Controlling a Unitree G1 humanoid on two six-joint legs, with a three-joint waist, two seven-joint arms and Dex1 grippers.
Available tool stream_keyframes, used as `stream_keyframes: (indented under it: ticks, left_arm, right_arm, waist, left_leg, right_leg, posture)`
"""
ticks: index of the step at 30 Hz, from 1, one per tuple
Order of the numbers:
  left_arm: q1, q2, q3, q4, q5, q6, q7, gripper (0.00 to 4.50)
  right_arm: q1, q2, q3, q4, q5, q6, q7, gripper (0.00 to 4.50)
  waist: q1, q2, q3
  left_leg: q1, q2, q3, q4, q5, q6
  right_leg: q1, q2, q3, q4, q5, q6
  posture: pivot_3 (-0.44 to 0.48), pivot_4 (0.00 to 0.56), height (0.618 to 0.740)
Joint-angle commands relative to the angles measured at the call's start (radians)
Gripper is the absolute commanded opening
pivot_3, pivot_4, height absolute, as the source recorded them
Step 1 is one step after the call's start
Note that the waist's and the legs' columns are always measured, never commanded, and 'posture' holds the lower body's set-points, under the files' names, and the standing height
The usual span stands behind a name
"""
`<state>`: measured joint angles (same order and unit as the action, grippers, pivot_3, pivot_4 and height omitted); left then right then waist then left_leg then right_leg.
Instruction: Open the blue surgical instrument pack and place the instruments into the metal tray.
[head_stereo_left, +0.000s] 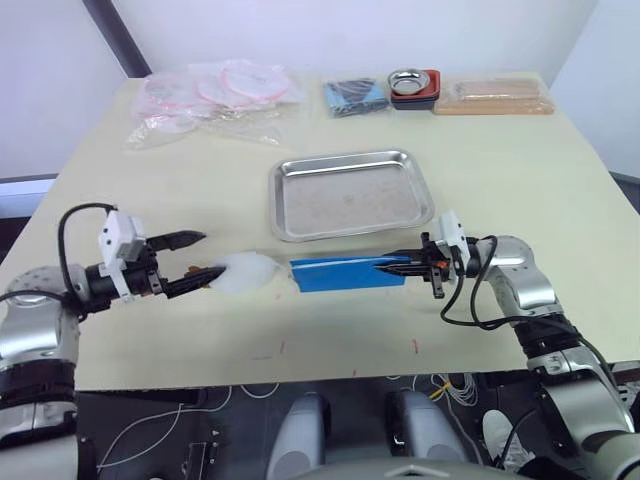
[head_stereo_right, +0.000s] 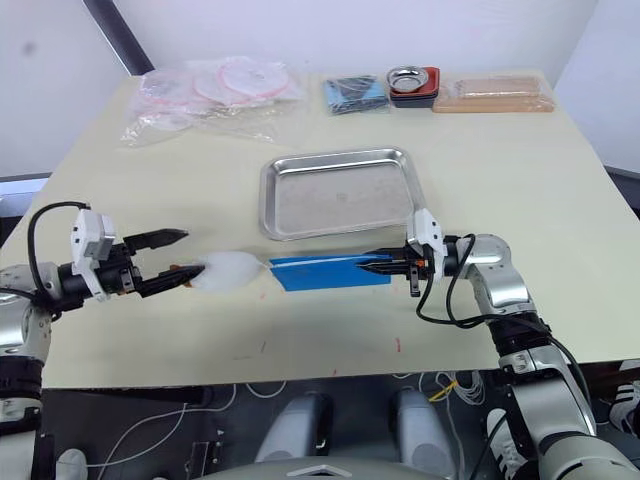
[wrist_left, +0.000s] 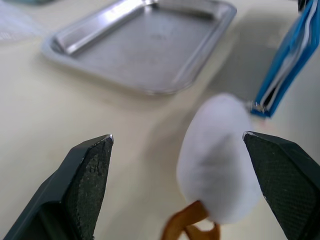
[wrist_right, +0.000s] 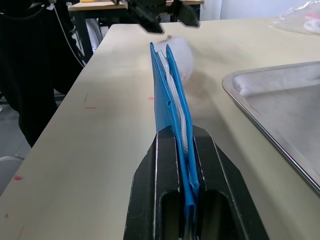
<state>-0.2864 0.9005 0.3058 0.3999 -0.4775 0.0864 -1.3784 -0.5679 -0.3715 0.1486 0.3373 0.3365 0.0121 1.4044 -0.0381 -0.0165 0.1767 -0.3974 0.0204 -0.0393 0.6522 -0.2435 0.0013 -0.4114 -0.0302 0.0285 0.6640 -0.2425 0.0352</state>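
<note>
A white fluffy wad lies between blue pack and left gripper

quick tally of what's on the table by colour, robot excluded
Blue: 2 (blue surgical instrument pack, folded blue bundle)
Silver: 2 (metal tray, round bowl)
Red: 1 (dish)
White: 1 (fluffy wad)
Clear: 1 (heap of plastic bags)
Tan: 1 (flat pack)
Total: 8

Head pair looks down over table; wrist cameras close, perhaps table-level.
</note>
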Motion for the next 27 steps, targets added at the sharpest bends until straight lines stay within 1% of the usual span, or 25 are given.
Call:
stream_keyframes:
  ticks: [1, 5, 8, 10, 15, 18, 27]
  left_arm:
    - [-0.022, 0.003, 0.029, -0.084, -0.067, 0.059, -0.005, 4.35]
    - [-0.030, -0.013, 0.014, -0.162, -0.102, 0.118, 0.005, 4.35]
    - [-0.050, -0.023, -0.018, -0.192, -0.090, 0.123, -0.006, 4.35]
    - [-0.056, -0.030, -0.051, -0.198, -0.060, 0.099, -0.020, 4.35]
    - [-0.088, -0.063, -0.134, -0.173, -0.001, 0.057, -0.027, 4.35]
    - [-0.112, -0.100, -0.176, -0.161, 0.018, 0.032, -0.032, 4.35]
    - [-0.172, -0.167, -0.240, -0.073, 0.067, -0.031, -0.056, 4.35]
  right_arm:
    - [-0.024, -0.002, -0.020, -0.007, 0.023, -0.012, 0.009, 0.00]
    - [-0.029, 0.001, -0.021, 0.006, 0.020, -0.017, 0.011, 0.00]
    - [-0.033, 0.005, -0.020, 0.011, 0.021, -0.018, 0.011, 0.00]
    - [-0.035, 0.007, -0.020, 0.016, 0.020, -0.019, 0.011, 0.00]
    - [-0.035, 0.012, -0.014, 0.023, 0.018, -0.007, 0.011, 0.00]
    - [-0.030, 0.012, -0.012, 0.020, 0.015, -0.008, 0.011, 0.00]
    - [-0.021, -0.001, -0.018, 0.002, 0.019, 0.005, 0.008, 0.00]
  waist:
    - [0.000, 0.000, 0.000]
    - [0.000, 0.000, 0.000]
    - [0.000, 0.000, 0.000]
    - [0.000, 0.000, 0.000]
    - [0.000, 0.000, 0.000]
    - [0.000, 0.000, 0.000]
    - [0.000, 0.000, 0.000]
  left_leg:
    - [0.000, 0.000, 0.000, 0.000, 0.000, 0.000]
    - [0.000, 0.000, 0.000, 0.000, 0.000, 0.000]
    - [0.000, 0.000, 0.000, 0.000, 0.000, 0.000]
    - [0.000, 0.000, 0.000, 0.000, 0.000, 0.000]
    - [0.000, 0.000, 0.000, 0.000, 0.000, 0.000]
    - [0.000, 0.000, 0.000, 0.000, 0.000, 0.000]
    - [0.000, 0.000, 0.000, 0.001, 0.000, 0.000]
  right_leg:
    - [0.000, 0.000, 0.000, 0.000, 0.000, 0.000]
    - [0.000, 0.000, 0.000, 0.000, 0.000, 0.000]
    - [0.000, 0.000, 0.000, 0.000, 0.000, 0.000]
    - [0.000, 0.000, 0.000, 0.000, 0.000, 0.000]
    - [0.000, 0.001, 0.000, 0.000, 0.000, 0.000]
    - [0.000, 0.001, 0.000, 0.000, 0.000, 0.000]
    - [0.000, 0.001, 0.000, 0.001, 0.000, 0.000]
  posture:
    - [0.000, 0.150, 0.740]
    - [0.000, 0.150, 0.740]
    - [0.000, 0.150, 0.740]
    - [0.000, 0.150, 0.740]
    - [0.000, 0.150, 0.740]
    - [0.000, 0.150, 0.740]
    - [0.000, 0.150, 0.740]
